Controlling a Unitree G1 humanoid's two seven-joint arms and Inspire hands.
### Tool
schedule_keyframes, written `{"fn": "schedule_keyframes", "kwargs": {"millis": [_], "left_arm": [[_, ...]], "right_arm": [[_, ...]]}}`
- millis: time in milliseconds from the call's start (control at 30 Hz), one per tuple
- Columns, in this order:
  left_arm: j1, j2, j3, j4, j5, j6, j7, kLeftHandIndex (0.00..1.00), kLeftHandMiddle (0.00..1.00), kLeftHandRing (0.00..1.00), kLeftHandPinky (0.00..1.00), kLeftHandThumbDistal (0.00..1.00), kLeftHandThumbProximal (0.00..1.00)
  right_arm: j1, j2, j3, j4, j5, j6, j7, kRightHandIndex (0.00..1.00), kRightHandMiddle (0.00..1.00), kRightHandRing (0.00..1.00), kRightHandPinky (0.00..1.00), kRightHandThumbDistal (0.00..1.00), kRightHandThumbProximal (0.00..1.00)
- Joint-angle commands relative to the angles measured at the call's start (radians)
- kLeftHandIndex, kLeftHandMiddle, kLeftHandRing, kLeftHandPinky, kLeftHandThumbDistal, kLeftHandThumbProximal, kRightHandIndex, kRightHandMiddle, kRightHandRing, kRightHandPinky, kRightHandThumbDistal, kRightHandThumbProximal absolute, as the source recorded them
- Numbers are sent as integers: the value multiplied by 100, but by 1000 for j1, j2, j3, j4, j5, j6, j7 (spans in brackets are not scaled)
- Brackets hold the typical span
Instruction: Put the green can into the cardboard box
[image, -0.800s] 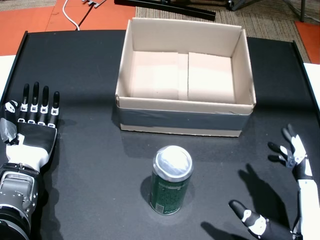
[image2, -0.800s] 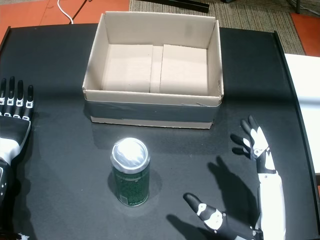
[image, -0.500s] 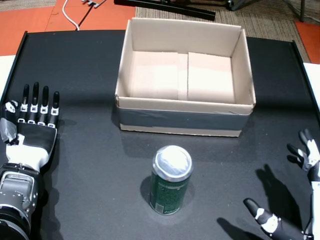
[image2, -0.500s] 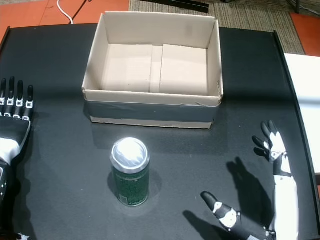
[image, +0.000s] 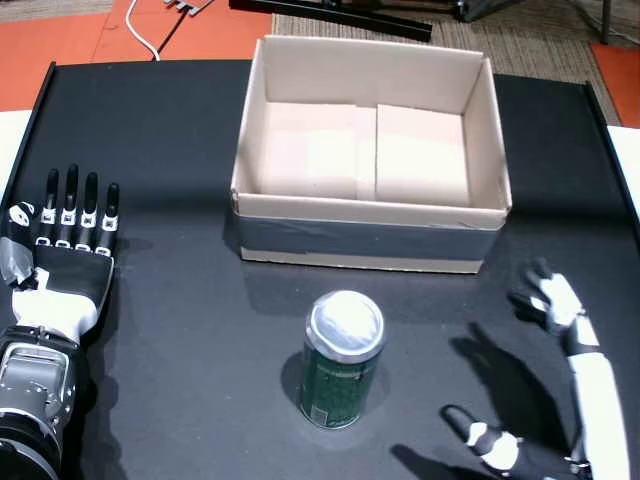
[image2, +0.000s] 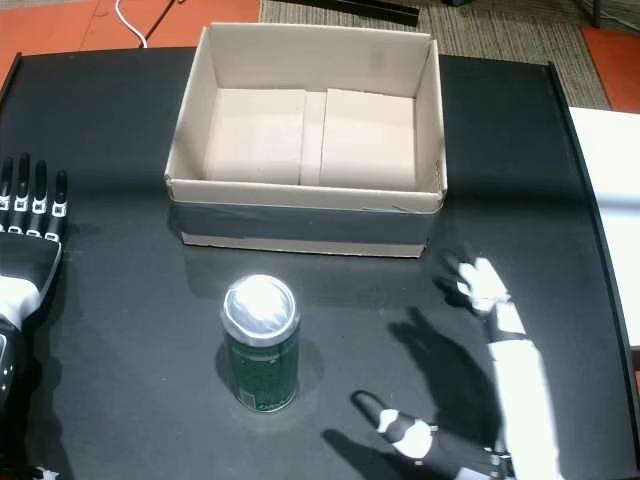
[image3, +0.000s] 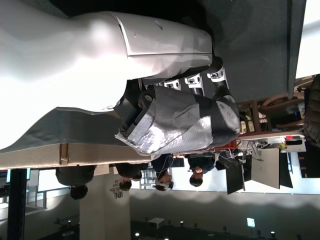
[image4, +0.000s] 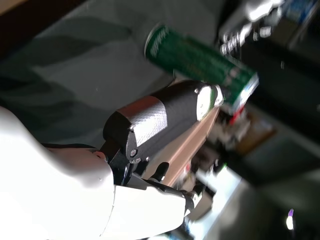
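Hovering w/ fingers spread, right hand (image: 560, 390) beside green can (image: 340, 360).

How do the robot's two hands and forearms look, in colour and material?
The left hand has a white and black shell, black fingers with small white and silver joint plates, and a silver metal wrist. The right hand is mostly white, with black fingertips; its thumb shows textured black casing in the wrist view.

The left hand (image: 65, 255) lies flat with its fingers straight together, while the right hand (image: 565, 400) is raised, fingers spread wide.
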Motion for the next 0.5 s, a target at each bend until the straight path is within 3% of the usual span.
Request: {"fn": "schedule_keyframes", "kwargs": {"millis": [0, 33, 133, 267, 333, 467], "left_arm": [[19, -4, -4, 8, 11, 2, 14, 53, 54, 64, 76, 0, 57], [19, -3, -4, 9, 12, 3, 14, 53, 54, 64, 76, 0, 58], [19, -3, -4, 9, 12, 3, 15, 53, 53, 61, 73, 0, 58], [20, -3, -4, 9, 12, 2, 6, 53, 52, 60, 73, 0, 57], [22, -3, -1, 9, 9, 5, 2, 53, 52, 61, 74, 0, 56], [20, -4, 1, 8, 7, 1, 8, 53, 53, 63, 76, 0, 56]], "right_arm": [[-24, 17, 1, 61, 67, 7, 102, 81, 87, 94, 98, 100, 36], [-41, 35, -13, 101, 131, -4, 197, 81, 87, 94, 97, 100, 29], [-94, 71, -63, 155, 326, 36, 522, 80, 90, 95, 95, 100, 29], [-156, 88, -126, 155, 484, 157, 859, 84, 93, 98, 97, 100, 40], [-183, 97, -156, 146, 550, 213, 1005, 85, 94, 98, 97, 100, 35], [-216, 109, -204, 134, 622, 274, 1172, 84, 94, 96, 97, 100, 38]]}}
